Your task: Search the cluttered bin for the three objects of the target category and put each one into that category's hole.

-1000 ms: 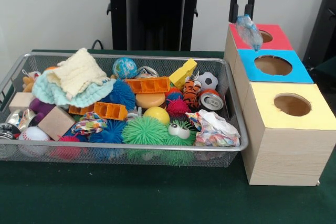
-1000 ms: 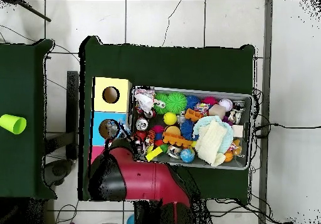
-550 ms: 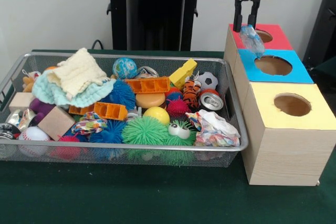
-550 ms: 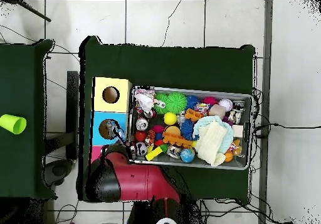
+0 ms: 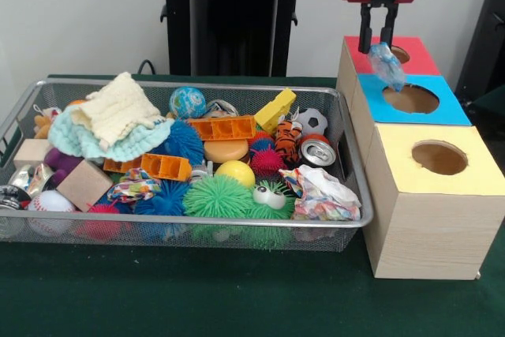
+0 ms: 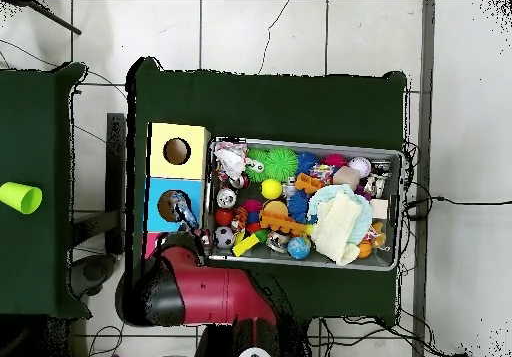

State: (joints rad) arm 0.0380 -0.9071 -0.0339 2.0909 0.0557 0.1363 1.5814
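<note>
My gripper (image 5: pixel 378 37) hangs over the row of boxes, shut on the top of a crumpled clear-blue plastic bottle (image 5: pixel 388 65). The bottle dangles tilted at the seam between the red box (image 5: pixel 418 59) and the blue box (image 5: pixel 450 110), just left of the blue box's round hole (image 5: pixel 410 98). In the overhead view the bottle (image 6: pixel 184 211) lies over the blue box (image 6: pixel 155 191), right beside its hole (image 6: pixel 168 205). The red arm (image 6: pixel 200 291) covers most of the red box there.
A yellow box (image 5: pixel 473 173) with its own hole stands nearest the camera in the row. The wire bin (image 5: pixel 181 228) left of the boxes is packed with toys: spiky balls, orange blocks, a crushed can (image 5: pixel 317 150), a crumpled wrapper (image 5: pixel 322 193), cloths (image 5: pixel 110 120).
The gripper has carried the bottle rightward in the front view, from the red box's near edge to beside the blue box's hole. The bin's contents have not moved.
</note>
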